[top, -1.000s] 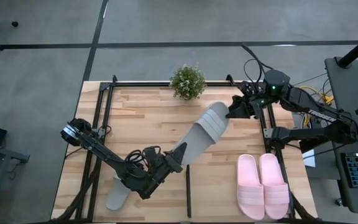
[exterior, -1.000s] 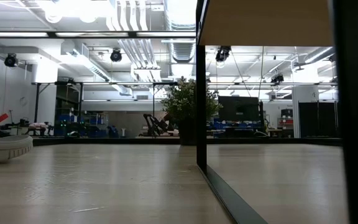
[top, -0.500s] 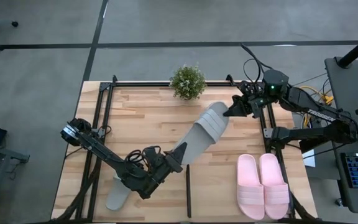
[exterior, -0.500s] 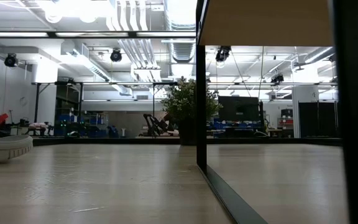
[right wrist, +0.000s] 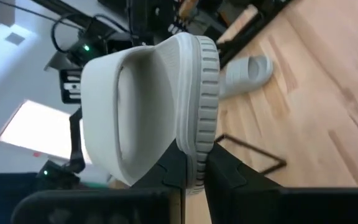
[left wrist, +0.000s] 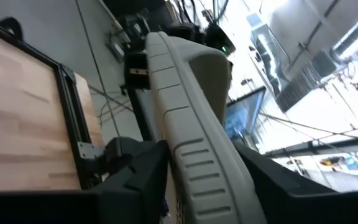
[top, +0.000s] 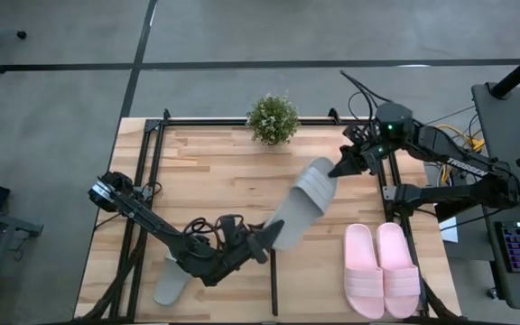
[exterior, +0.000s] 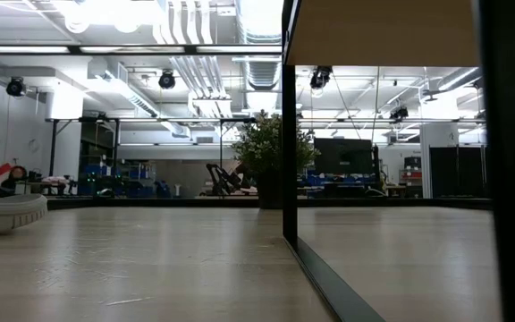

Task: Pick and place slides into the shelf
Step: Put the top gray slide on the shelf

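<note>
I see a grey-green slide [top: 301, 204] up in the air over the middle of the wooden table [top: 206, 171]. My right gripper [top: 338, 168] pinches its toe edge, clamped tight on the rim. My left gripper [top: 262, 246] is at the heel end. Its fingers [left wrist: 135, 180] sit on both sides of the sole, parted now, and I cannot tell if they press it.

The other grey-green slide [top: 168, 282] lies flat on the table, just behind my left arm, near the front edge. The pink pair [top: 382, 269] lies side by side on the table, well below my right gripper, close to the front right corner.

The table is made of pale wood planks with dark metal rails [top: 148, 171] along its sides. A small green plant [top: 273, 118] stands at the far edge, near my right gripper. From the low view I see a pale wooden shelf [exterior: 378, 31] overhead with a black post [exterior: 289, 125]. Behind it is a big room with bright ceiling lights and pipes.

The slides look soft and thick. The held one has ridges along its rim and a wide ribbed strap.

A second ago my right gripper was spread wide beside the toe. Since then it has closed. The slide has swung a bit, and my left gripper has loosened.
</note>
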Controlling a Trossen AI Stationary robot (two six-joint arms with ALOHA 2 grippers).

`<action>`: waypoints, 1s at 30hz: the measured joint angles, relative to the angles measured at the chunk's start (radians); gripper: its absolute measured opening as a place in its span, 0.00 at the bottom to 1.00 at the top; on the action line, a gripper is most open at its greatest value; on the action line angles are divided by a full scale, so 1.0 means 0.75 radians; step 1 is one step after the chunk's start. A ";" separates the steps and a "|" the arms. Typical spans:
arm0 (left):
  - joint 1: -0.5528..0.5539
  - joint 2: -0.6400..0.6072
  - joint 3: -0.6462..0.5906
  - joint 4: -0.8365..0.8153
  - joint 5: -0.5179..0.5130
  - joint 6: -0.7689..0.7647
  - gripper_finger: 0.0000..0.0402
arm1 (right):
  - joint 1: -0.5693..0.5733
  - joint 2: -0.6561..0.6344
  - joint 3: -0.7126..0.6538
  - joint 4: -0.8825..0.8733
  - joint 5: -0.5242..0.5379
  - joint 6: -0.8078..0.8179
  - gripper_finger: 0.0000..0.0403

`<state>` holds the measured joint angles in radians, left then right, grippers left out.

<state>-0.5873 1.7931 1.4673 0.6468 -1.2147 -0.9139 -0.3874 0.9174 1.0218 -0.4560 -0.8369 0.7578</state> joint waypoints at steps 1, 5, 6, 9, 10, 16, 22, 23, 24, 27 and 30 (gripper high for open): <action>0.000 0.000 0.000 0.000 0.011 0.000 0.39 | 0.000 0.000 0.000 -0.015 -0.010 -0.007 0.06; 0.000 0.000 0.000 0.002 0.029 0.003 0.44 | 0.000 0.001 0.000 -0.026 -0.058 -0.020 0.05; 0.000 0.000 0.000 0.002 0.033 0.003 0.46 | 0.000 0.001 0.000 -0.028 -0.068 -0.021 0.05; 0.002 0.000 0.000 0.002 0.063 0.005 0.51 | 0.000 0.000 0.000 -0.064 -0.096 -0.029 0.05; 0.004 0.000 0.000 0.003 0.082 0.005 0.52 | 0.000 0.000 0.000 -0.082 -0.115 -0.038 0.05; 0.008 -0.005 0.000 0.010 0.153 0.003 0.66 | 0.003 -0.001 -0.002 -0.248 -0.227 -0.138 0.05; 0.009 -0.011 0.000 0.009 0.157 -0.005 0.72 | 0.002 -0.001 -0.003 -0.378 -0.272 -0.236 0.05; 0.011 -0.012 0.000 0.009 0.157 -0.004 0.72 | 0.003 -0.001 -0.004 -0.382 -0.291 -0.241 0.05; 0.013 -0.012 0.000 0.007 0.157 0.002 0.72 | 0.003 -0.001 -0.004 -0.384 -0.301 -0.245 0.05; 0.017 -0.012 0.000 0.006 0.157 0.012 0.72 | 0.001 -0.001 -0.004 -0.400 -0.316 -0.255 0.05; 0.028 -0.012 0.000 0.005 0.158 0.016 0.72 | 0.002 -0.001 -0.005 -0.402 -0.335 -0.269 0.05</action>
<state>-0.5662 1.7844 1.4673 0.6508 -1.0962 -0.9016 -0.3862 0.9165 1.0183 -0.7574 -1.0880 0.5558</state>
